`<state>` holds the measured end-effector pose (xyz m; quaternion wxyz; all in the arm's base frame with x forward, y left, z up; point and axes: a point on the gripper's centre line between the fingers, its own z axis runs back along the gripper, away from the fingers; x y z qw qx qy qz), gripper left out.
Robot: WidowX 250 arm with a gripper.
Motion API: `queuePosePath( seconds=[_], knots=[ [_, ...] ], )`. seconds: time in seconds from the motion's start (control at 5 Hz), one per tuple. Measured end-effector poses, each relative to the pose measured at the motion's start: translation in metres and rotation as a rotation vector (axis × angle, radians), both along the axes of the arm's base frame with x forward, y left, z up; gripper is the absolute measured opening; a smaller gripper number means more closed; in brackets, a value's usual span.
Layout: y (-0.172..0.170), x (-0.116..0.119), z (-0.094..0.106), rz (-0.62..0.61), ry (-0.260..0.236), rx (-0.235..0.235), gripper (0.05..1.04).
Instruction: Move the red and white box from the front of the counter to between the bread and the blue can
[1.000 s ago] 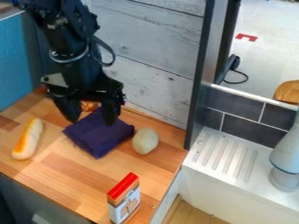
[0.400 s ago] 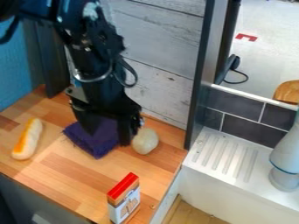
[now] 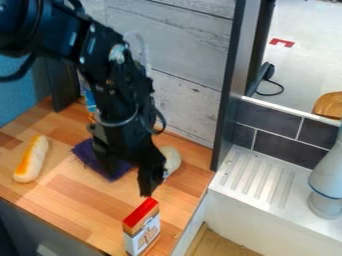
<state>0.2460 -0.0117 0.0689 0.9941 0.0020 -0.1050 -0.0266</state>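
The black gripper [image 3: 128,175] hangs over the middle of the wooden counter with its fingers apart and nothing visibly held between them. One finger is over the folded purple cloth [image 3: 85,152], which the gripper partly hides. The other finger stands out to the right, a little above the red top of a small upright box [image 3: 142,227]. Behind that finger, partly covered, lies a pale rounded object [image 3: 172,159]. Whether the fingers touch the cloth cannot be made out. A bread-like roll [image 3: 31,159], orange along one side, lies at the left of the counter.
A grey plank wall [image 3: 190,95] rises behind the counter [image 3: 80,200], with a dark upright post at the right. Beyond that post are a white ribbed draining surface [image 3: 257,180] and a grey faucet-like part [image 3: 327,185]. A blue panel stands at the left.
The gripper has moved right and toward the box, across the cloth, and has turned. It now covers part of the pale object. The cloth, roll and box have not visibly moved.
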Motion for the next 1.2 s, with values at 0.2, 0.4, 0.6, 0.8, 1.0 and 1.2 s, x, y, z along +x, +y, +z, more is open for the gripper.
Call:
queuePosePath(
  seconds=[0.2, 0.4, 0.6, 0.8, 1.0, 1.2],
  knots=[
    [-0.008, -0.004, -0.011, -0.034, 0.010, 0.005, 1.003],
    [-0.013, -0.003, -0.014, -0.053, 0.006, 0.002, 1.003],
    [-0.016, -0.005, -0.017, -0.063, 0.012, -0.009, 1.003],
    [-0.019, -0.004, -0.025, -0.060, 0.021, -0.012, 1.003],
    [-0.021, -0.004, -0.030, -0.074, 0.033, -0.011, 1.003],
    [-0.021, -0.005, -0.040, -0.072, 0.060, -0.012, 0.950]
  ],
)
